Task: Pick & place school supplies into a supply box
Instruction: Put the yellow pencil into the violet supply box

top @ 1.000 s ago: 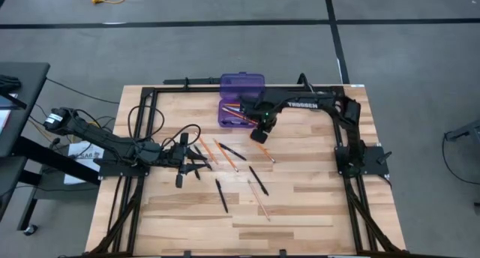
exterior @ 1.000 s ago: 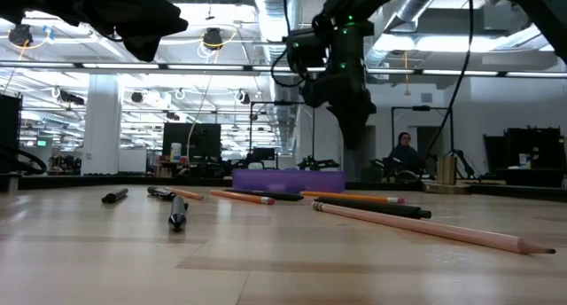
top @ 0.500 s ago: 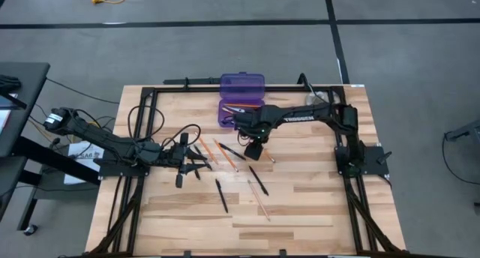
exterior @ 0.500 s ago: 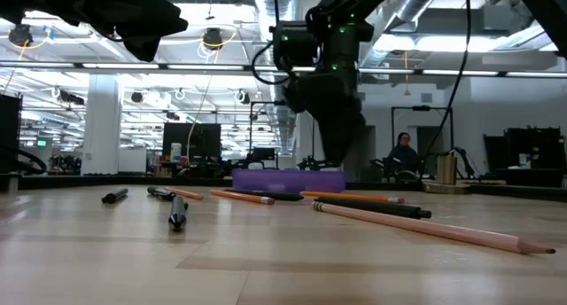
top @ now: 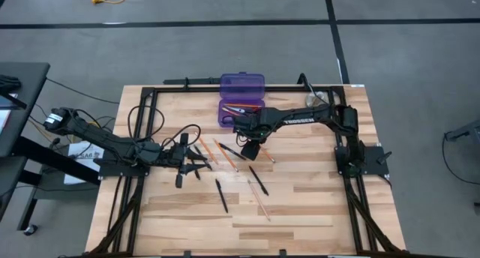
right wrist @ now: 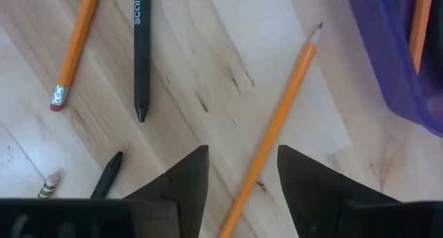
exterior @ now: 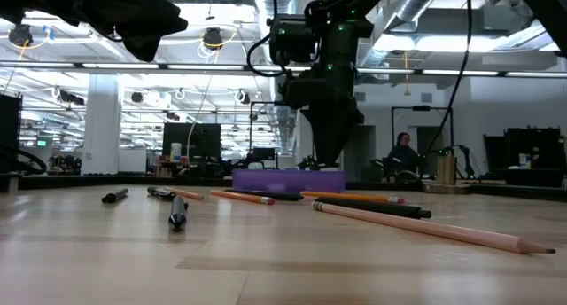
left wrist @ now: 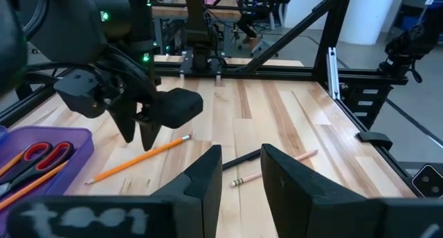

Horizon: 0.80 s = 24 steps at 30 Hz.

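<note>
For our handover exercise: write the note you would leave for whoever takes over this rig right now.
Right gripper: open, empty, above an orange pencil beside the box.
Left gripper: open, empty, waiting at table left.
Done: scissors and a few pencils lie in the open box.
Left: about ten pens and pencils lie mid-table, among them a black pen. Lid not yet shut.

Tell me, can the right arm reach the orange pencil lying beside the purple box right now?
Probably yes. The right pincer is open and empty, directly above the orange pencil. Bare table lies on both sides of it, and the purple box stays clear.
</note>
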Tool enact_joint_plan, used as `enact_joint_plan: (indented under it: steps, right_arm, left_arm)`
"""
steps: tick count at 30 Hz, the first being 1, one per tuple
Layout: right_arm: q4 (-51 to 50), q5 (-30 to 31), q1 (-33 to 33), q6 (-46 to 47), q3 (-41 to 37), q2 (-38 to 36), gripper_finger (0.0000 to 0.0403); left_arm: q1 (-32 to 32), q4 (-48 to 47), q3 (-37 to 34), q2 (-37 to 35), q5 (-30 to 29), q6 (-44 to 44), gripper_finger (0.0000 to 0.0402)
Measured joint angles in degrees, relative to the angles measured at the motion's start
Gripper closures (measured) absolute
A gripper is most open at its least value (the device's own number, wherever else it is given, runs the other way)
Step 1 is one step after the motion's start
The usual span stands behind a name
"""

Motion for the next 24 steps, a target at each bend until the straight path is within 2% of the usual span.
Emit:
enact_joint_plan:
  steps: [11,16,24]
  right_arm:
    - [6.95,0.11,0.03,1.5,-9.48,0.02,0.0216]
    - [9.0,0.13,0.09,1.59,-11.33,0.02,0.0207]
    - [14.04,0.37,-0.04,3.44,-16.66,-0.66,0.0222]
  left_arm:
    - [0.0,-0.04,0.0,0.01,0.05,-0.05,0.031]
    - [0.0,-0.02,0.0,0.0,0.05,-0.06,0.031]
    - [0.0,-0.04,0.0,0.01,0.03,-0.69,0.031]
